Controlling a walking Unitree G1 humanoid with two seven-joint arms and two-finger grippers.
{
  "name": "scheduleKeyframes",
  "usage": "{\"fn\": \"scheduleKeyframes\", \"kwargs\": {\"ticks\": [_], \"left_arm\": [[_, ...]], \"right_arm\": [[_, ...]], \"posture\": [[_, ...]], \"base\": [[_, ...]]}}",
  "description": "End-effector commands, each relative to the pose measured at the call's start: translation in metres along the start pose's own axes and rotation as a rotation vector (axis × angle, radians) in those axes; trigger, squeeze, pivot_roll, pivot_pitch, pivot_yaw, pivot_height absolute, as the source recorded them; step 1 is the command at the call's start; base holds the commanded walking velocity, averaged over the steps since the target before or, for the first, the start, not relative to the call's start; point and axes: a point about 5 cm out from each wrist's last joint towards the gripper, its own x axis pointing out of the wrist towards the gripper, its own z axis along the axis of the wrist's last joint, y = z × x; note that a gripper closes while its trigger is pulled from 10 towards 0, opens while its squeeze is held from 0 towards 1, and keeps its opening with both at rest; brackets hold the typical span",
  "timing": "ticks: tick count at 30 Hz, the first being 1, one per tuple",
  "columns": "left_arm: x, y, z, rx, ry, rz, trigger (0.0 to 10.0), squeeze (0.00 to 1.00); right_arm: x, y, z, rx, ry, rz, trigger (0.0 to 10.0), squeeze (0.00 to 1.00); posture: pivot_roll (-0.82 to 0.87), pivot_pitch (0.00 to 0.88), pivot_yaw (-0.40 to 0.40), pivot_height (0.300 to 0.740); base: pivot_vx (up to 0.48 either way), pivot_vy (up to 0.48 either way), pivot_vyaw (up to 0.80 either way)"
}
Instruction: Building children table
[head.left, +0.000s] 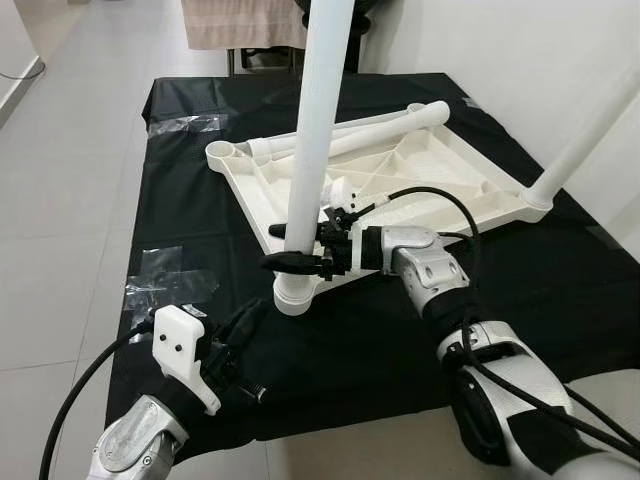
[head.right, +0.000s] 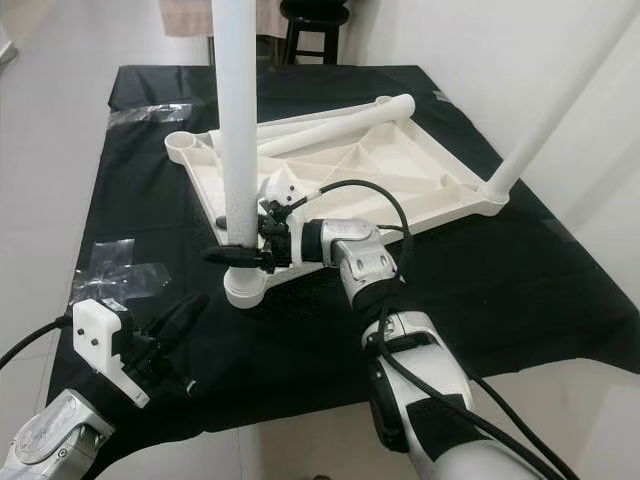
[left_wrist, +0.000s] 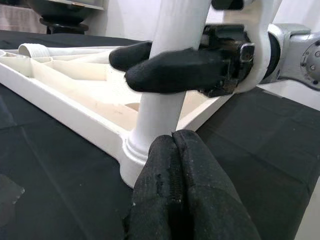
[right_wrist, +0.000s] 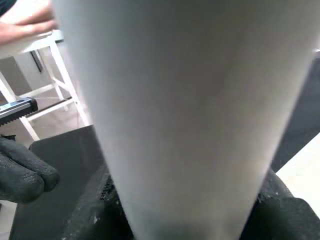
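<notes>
The white children's table top lies upside down on a black cloth. One white leg stands upright in its near corner socket. My right gripper is shut on this leg just above the socket, its black fingers wrapped around the tube. My left gripper hovers low over the cloth at the front left of the socket, a short gap away, its fingers pressed shut on nothing. A second leg rises from the right corner. A loose leg lies across the far side of the top.
The black cloth covers the table under the work and ends just behind my arms. Pieces of clear tape lie on its left side. A dark stool stands beyond the far edge, and a white wall runs along the right.
</notes>
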Motion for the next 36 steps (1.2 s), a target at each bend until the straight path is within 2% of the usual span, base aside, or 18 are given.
{"fn": "scheduleKeyframes", "kwargs": {"ticks": [1,4,8,12,13,14,15,17,18,19,26,27,28,29,32,33,35,36], "left_arm": [[0.0,-0.003,-0.002,-0.005,0.007,-0.004,10.0,0.0],[0.0,-0.003,-0.002,-0.007,0.007,-0.006,10.0,0.0],[-0.001,-0.004,-0.002,-0.009,0.004,-0.006,10.0,0.0],[-0.002,-0.004,-0.001,-0.009,0.004,-0.006,10.0,0.0],[-0.002,-0.004,-0.001,-0.009,0.004,-0.006,10.0,0.0],[-0.003,-0.003,-0.001,-0.009,0.004,-0.006,10.0,0.0],[-0.003,-0.003,-0.001,-0.009,0.004,-0.006,10.0,0.0],[-0.003,-0.002,0.0,-0.009,0.003,-0.007,10.0,0.0],[-0.003,-0.002,0.0,-0.009,0.003,-0.007,10.0,0.0],[-0.002,-0.001,0.0,-0.01,0.003,-0.007,10.0,0.0],[0.0,-0.001,-0.001,-0.009,0.003,-0.012,10.0,0.0],[0.0,-0.001,-0.001,-0.008,0.002,-0.01,10.0,0.0],[0.0,0.0,-0.001,-0.006,0.001,-0.008,10.0,0.0],[0.0,0.0,-0.001,-0.005,0.0,-0.006,10.0,0.0],[0.0,0.0,-0.001,-0.005,0.0,-0.005,10.0,0.0],[0.0,0.0,-0.001,-0.005,0.0,-0.004,10.0,0.0],[0.001,0.0,-0.001,-0.006,0.0,-0.005,10.0,0.0],[0.001,0.001,-0.001,-0.006,0.001,-0.006,10.0,0.0]], "right_arm": [[0.003,0.0,0.003,0.008,-0.008,0.026,0.0,0.0],[-0.004,-0.003,0.001,-0.009,-0.008,-0.012,0.0,0.0],[-0.015,-0.01,-0.008,-0.041,0.024,-0.201,0.0,0.0],[-0.017,-0.01,-0.015,-0.044,0.056,-0.285,0.0,0.0],[-0.017,-0.014,-0.026,-0.003,0.069,-0.592,0.0,0.0],[-0.02,-0.016,-0.034,0.028,0.085,-0.819,0.0,0.0],[-0.02,-0.016,-0.034,0.028,0.085,-0.819,0.0,0.0],[0.002,0.027,-0.053,0.106,0.065,-0.871,0.0,0.0],[0.002,0.027,-0.053,0.106,0.065,-0.871,0.0,0.0],[0.011,0.039,-0.056,0.119,0.053,-0.834,0.0,0.0],[0.027,0.04,-0.05,0.077,0.041,-0.752,0.0,0.0],[0.028,0.039,-0.047,0.074,0.039,-0.748,10.0,0.0],[0.029,0.037,-0.044,0.087,0.023,-0.737,10.0,0.0],[0.031,0.039,-0.038,0.099,0.015,-0.704,10.0,1.0],[0.033,0.04,-0.033,0.112,0.002,-0.66,10.0,1.0],[0.037,0.041,-0.026,0.112,-0.012,-0.583,10.0,1.0],[0.039,0.042,-0.002,0.025,-0.085,-0.398,10.0,1.0],[0.039,0.042,0.005,-0.005,-0.107,-0.343,10.0,0.93]], "posture": [[0.16,0.086,-0.122,0.74],[0.15,0.082,-0.117,0.74],[0.14,0.087,-0.12,0.74],[0.14,0.089,-0.121,0.74],[0.13,0.094,-0.122,0.74],[0.13,0.094,-0.122,0.74],[0.13,0.094,-0.122,0.74],[0.12,0.101,-0.104,0.74],[0.12,0.101,-0.104,0.74],[0.12,0.091,-0.105,0.74],[0.12,0.087,-0.11,0.74],[0.12,0.087,-0.113,0.74],[0.12,0.087,-0.113,0.74],[0.12,0.087,-0.113,0.74],[0.12,0.087,-0.113,0.74],[0.12,0.087,-0.113,0.74],[0.12,0.082,-0.115,0.74],[0.12,0.082,-0.115,0.74]], "base": [[0.0,0.0,0.0],[0.0,0.0,0.0],[0.0,0.0,0.0],[0.0,0.0,0.0],[0.0,0.0,0.0],[0.0,0.0,0.0],[0.0,0.0,0.0],[0.0,0.0,0.0],[0.0,0.0,0.0],[0.0,0.0,0.0],[0.0,0.0,0.0],[0.0,0.0,0.0],[0.0,0.0,0.0],[0.0,0.0,0.0],[0.0,0.0,0.0],[0.0,0.0,0.0],[0.0,0.0,0.0],[0.0,0.0,0.0]]}}
